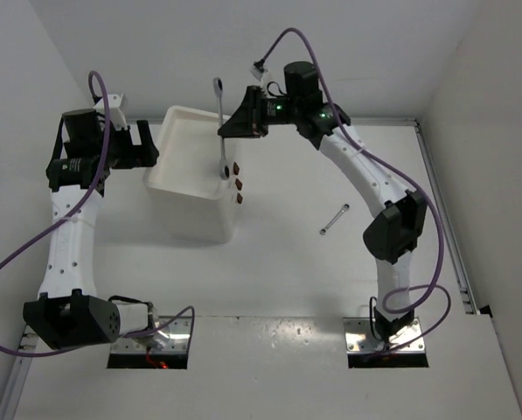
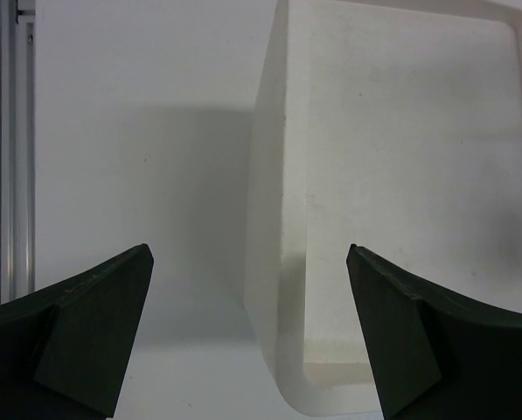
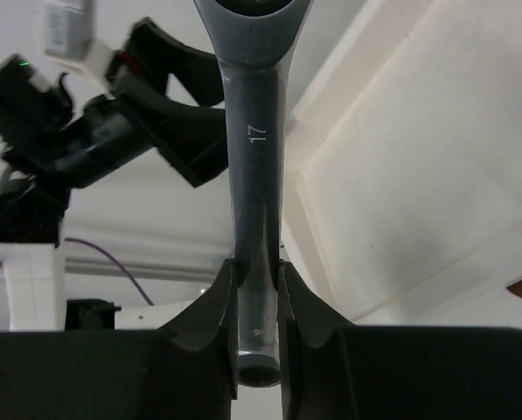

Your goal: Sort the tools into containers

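My right gripper [image 1: 225, 129] is shut on a silver wrench [image 1: 223, 159] marked 17 and holds it above the right side of the white box unit's top tray [image 1: 177, 149]. In the right wrist view the wrench [image 3: 255, 131] runs up from between the fingers [image 3: 219, 297], with the tray [image 3: 418, 175] to the right of it. A second silver wrench [image 1: 334, 220] lies on the table right of the box. My left gripper [image 1: 145, 144] is open and empty at the box's left edge; its wrist view shows the tray rim [image 2: 291, 219] between the jaws. Pliers and screwdrivers are out of view.
Three red-brown drawer handles [image 1: 239, 183] show on the box's right face. White walls stand at the back and both sides. A metal rail [image 1: 444, 219] runs along the table's right edge. The left arm [image 3: 112, 131] shows beyond the wrench in the right wrist view.
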Motion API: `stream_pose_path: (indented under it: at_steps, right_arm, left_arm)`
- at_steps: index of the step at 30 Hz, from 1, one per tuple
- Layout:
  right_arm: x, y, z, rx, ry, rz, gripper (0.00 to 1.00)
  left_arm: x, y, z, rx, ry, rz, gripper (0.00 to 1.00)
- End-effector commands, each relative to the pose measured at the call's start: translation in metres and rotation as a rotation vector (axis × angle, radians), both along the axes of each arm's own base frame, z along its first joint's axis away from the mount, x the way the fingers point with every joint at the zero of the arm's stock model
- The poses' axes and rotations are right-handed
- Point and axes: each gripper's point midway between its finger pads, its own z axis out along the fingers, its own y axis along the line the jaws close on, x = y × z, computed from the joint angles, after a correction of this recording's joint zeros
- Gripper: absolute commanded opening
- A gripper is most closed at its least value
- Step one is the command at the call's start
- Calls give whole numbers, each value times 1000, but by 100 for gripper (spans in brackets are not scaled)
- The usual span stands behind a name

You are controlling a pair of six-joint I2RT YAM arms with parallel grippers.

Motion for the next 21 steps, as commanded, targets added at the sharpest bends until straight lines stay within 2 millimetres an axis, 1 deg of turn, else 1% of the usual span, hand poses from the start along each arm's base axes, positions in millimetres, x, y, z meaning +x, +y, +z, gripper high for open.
stream_pose_path:
  at_steps: [1, 2, 3, 4, 5, 6, 7, 8, 9, 10, 11, 12, 13, 14, 16, 17, 18, 19, 20, 21]
  right_arm:
    - [7, 11, -1, -38, 64, -113, 0]
    - [10, 15, -3, -44, 59, -131, 0]
    - [8, 24, -16, -74, 57, -118, 0]
    - [9, 29, -8, -69, 21, -121, 0]
    - [17, 30, -9, -75, 3, -145, 0]
    - [18, 40, -17, -77, -10, -129, 0]
    - [23, 42, -13, -70, -25, -138, 0]
    - [22, 48, -16, -71, -23, -128, 0]
    - [26, 50, -12, -62, -68, -123, 0]
    - [31, 55, -26, -91, -65, -142, 0]
    - [33, 56, -32, -101, -72, -138, 0]
    - [33, 58, -30, -111, -122, -137, 0]
    - [39, 58, -36, -133, -129, -160, 0]
    - [36, 62, -44, -147, -127, -146, 0]
    - [42, 59, -49, -177, -152, -170, 0]
    - [38, 63, -58, -196, -145, -155, 0]
    - [38, 63, -58, -196, -145, -155, 0]
    - [37, 67, -64, -207, -149, -151, 0]
    - [36, 67, -67, -215, -140, -149, 0]
    - [32, 70, -72, -225, -135, -147, 0]
  left_arm:
    - [-1, 6, 24, 25, -68, 8, 100]
    - [-1, 6, 24, 25, -68, 8, 100]
    - [-2, 5, 19, 23, -56, 8, 100]
    - [-4, 5, 17, 22, -54, 8, 100]
    - [-4, 5, 17, 22, -54, 8, 100]
    - [-4, 5, 13, 21, -44, 8, 100]
    - [-5, 5, 13, 22, -52, 8, 100]
    - [-5, 5, 13, 22, -53, 8, 100]
    - [-5, 5, 13, 22, -53, 8, 100]
    - [-6, 5, 10, 31, -45, 2, 100]
    - [-7, 7, 12, 38, -53, 12, 100]
    - [-7, 7, 12, 46, -54, 8, 100]
    - [-8, 7, 8, 45, -45, 7, 100]
    - [-8, 7, 8, 45, -45, 7, 100]
    - [-8, 10, 8, 45, -44, 16, 100]
    - [-8, 10, 5, 43, -35, 16, 100]
    - [-8, 10, 5, 43, -35, 16, 100]
    - [-8, 10, 5, 43, -35, 16, 100]
    - [-7, 11, 2, 43, -35, 16, 100]
    - [-7, 11, 2, 43, -35, 16, 100]
